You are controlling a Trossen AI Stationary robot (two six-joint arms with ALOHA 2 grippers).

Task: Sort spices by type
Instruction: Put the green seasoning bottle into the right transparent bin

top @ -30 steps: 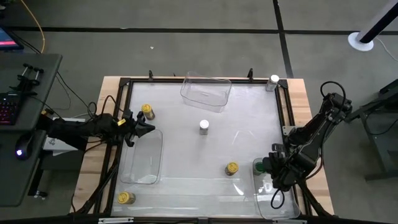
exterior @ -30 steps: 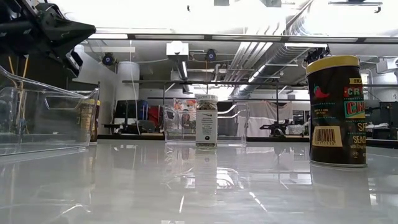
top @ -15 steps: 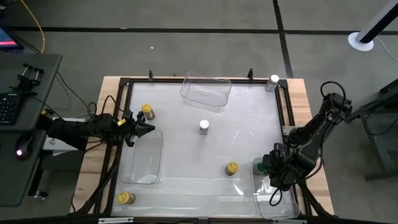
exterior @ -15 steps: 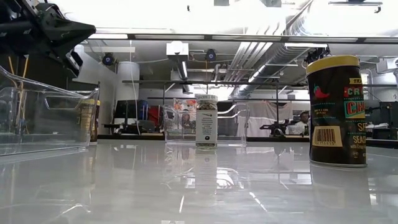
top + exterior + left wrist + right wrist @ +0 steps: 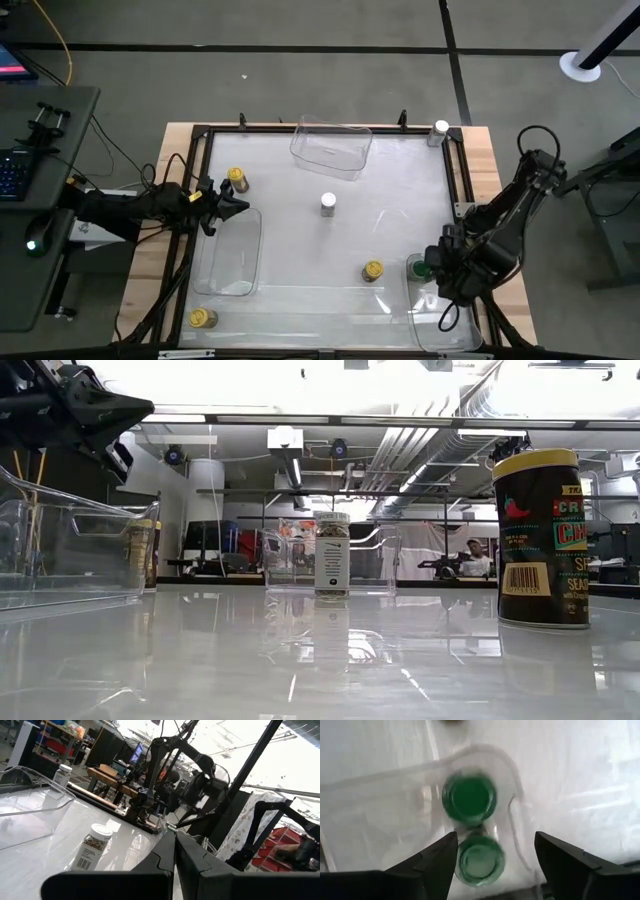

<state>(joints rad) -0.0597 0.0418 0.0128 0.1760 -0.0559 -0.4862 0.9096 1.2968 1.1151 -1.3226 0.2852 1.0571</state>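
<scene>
Counting the spices now: three yellow-lidded jars [image 5: 237, 176] [image 5: 372, 270] [image 5: 202, 317], two white-lidded jars [image 5: 328, 202] [image 5: 441, 129], two green-lidded jars [image 5: 469, 798] [image 5: 480, 859]. Seven altogether. Three clear bins too: far [image 5: 331, 148], left [image 5: 227, 255], near right [image 5: 418, 306].

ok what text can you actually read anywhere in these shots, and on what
"CR", "CH", "SP", "SEAS": cut-off label words on the dark cylindrical yellow-lidded spice jar, close in the low view.
Barcode digits on that jar: too small.
Label of the white-lidded clear spice jar mid-table: too blurred.
Nothing else is readable.
</scene>
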